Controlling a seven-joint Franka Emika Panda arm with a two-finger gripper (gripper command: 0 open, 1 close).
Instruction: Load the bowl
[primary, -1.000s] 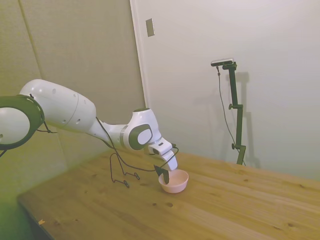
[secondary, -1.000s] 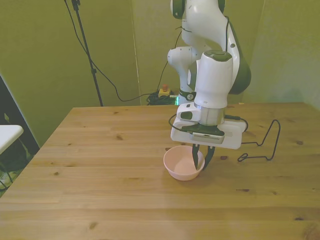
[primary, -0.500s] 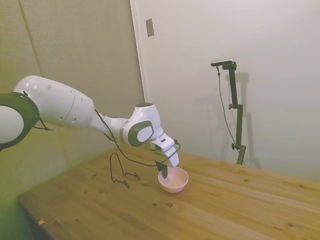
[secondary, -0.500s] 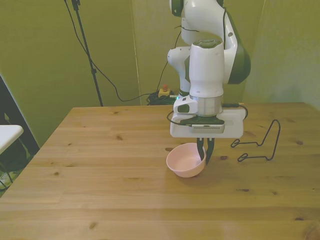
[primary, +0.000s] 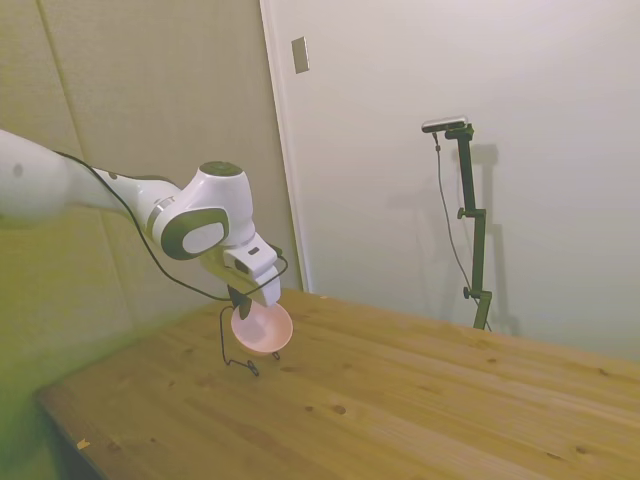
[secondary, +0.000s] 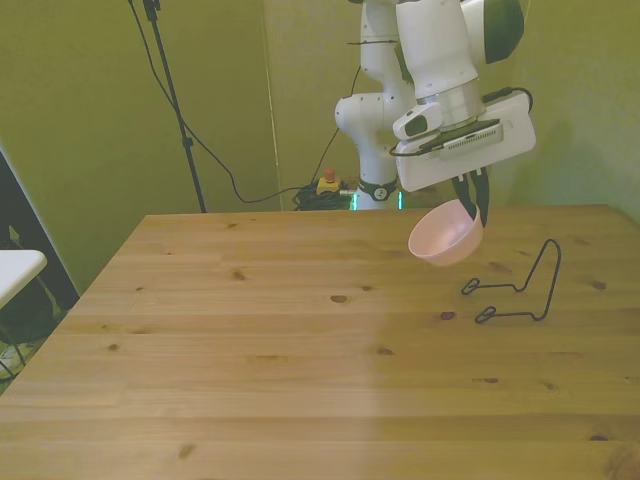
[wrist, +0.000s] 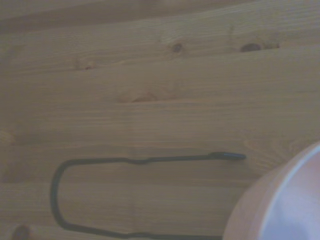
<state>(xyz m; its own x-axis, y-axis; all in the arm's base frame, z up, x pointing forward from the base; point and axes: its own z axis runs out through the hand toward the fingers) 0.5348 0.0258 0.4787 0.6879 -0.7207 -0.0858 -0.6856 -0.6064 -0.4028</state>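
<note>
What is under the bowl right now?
The bowl hangs tilted in the gripper, clear of the table. Below it lie bare wood and the near end of the black wire rack. Nothing seems hidden beneath.

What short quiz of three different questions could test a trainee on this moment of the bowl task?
1. True or false: the pink bowl rests on the wooden table.
2. Multiple choice: what holds the bowl?
A. a person's hand
B. the gripper, by the bowl's rim
C. the black wire rack
3. Fill in: in the front view, the wire rack stands on the table toward that view's ____ side.

Key:
1. False. The bowl hangs in the air, tilted, above the table.
2. B. The fingers pinch the rim.
3. Right. The wrist view also shows the rack on the wood below, beside the bowl's edge.
</note>
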